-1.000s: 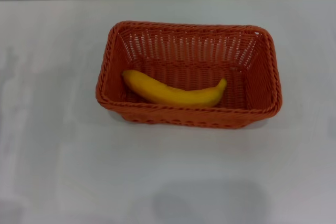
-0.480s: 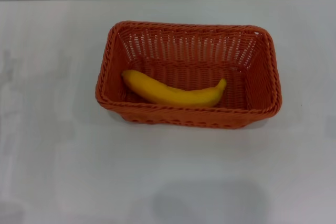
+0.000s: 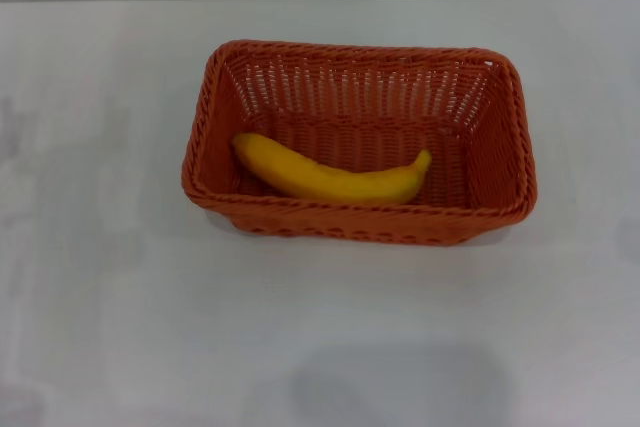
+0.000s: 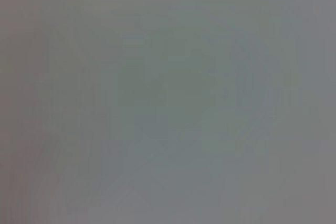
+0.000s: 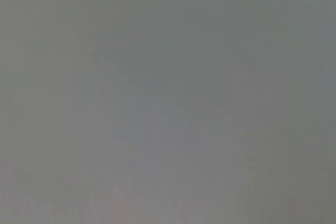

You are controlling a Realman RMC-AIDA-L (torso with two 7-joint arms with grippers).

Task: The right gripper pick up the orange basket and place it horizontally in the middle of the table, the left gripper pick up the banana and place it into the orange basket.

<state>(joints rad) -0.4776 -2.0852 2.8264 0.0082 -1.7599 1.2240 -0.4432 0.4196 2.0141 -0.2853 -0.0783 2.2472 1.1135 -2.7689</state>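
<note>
Neither the left gripper nor the right gripper appeared in any of the three views, so whether their fingers stood wide, narrow or closed on something could not be told.

From the head view, the orange basket (image 3: 360, 142) sat upright on the table (image 3: 320, 327), near the middle and a little toward the far side, with its long side running left to right. Its braided rim formed a rounded rectangle, and the slatted walls sloped inward to a woven floor. The banana (image 3: 325, 177) lay inside the basket, on the floor along the near long wall. It stretched most of the basket's length, its thicker end toward the robot's left and its small dark tip (image 3: 426, 156) turned up toward the right. It rested fully within the rim, with nothing holding it. A faint grey shadow lay on the tabletop near the bottom edge of the view, well apart from the basket.

From the left wrist view, only a flat, featureless grey-green field showed; no object could be made out.

From the right wrist view, the same kind of plain grey field filled the picture, with nothing recognisable in it.
</note>
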